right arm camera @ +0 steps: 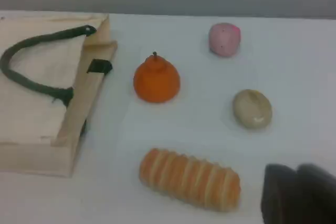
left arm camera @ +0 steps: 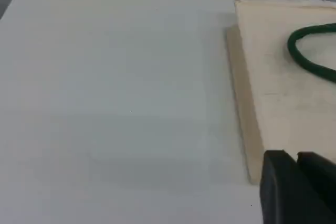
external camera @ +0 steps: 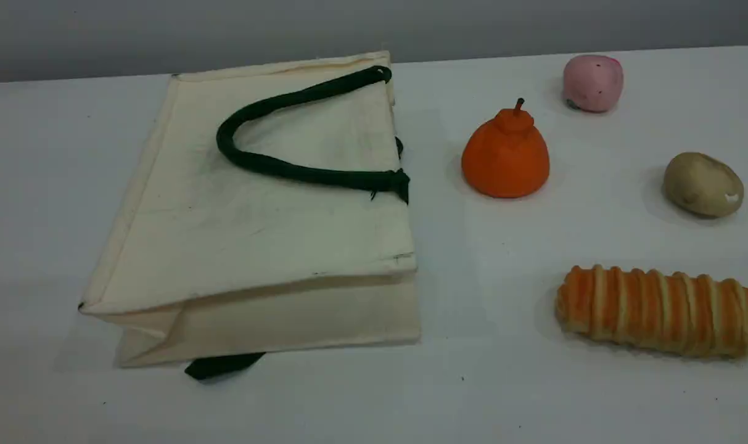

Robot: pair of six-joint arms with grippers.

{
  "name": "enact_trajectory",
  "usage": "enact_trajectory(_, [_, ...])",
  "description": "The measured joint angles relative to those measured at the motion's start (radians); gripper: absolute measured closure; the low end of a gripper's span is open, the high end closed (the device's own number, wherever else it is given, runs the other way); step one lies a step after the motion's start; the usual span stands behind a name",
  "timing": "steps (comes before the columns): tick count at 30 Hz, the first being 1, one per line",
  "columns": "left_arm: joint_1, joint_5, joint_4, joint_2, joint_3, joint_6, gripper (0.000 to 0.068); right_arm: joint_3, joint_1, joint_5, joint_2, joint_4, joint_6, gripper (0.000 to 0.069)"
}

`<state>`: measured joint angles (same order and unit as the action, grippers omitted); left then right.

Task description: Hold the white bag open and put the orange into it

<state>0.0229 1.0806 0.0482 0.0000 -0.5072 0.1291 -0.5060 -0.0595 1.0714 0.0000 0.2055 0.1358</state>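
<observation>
The white bag (external camera: 256, 228) lies flat on its side at the table's left, mouth facing right, with a dark green handle (external camera: 269, 163) curled on top. The orange (external camera: 505, 157) stands upright just right of the bag's mouth, touching nothing. No arm shows in the scene view. The left wrist view shows my left gripper (left arm camera: 296, 162) over the bag's (left arm camera: 283, 87) corner, its two dark fingertips together with nothing between them. My right gripper (right arm camera: 297, 174) hovers high above the table's right side, fingertips together, well clear of the orange (right arm camera: 156, 80) and the bag (right arm camera: 37, 93).
A pink ball (external camera: 593, 82) sits at the back right. A brownish potato (external camera: 703, 184) lies right of the orange. A striped bread loaf (external camera: 660, 310) lies at the front right. The white table (external camera: 41, 185) extends bare left of the bag.
</observation>
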Motion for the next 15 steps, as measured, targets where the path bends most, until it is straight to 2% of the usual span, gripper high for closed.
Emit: enact_trajectory(15, [0.000,0.002,0.000,0.000,0.000,0.000,0.0608,0.000,0.000,0.000,0.000,0.000,0.000,0.0618])
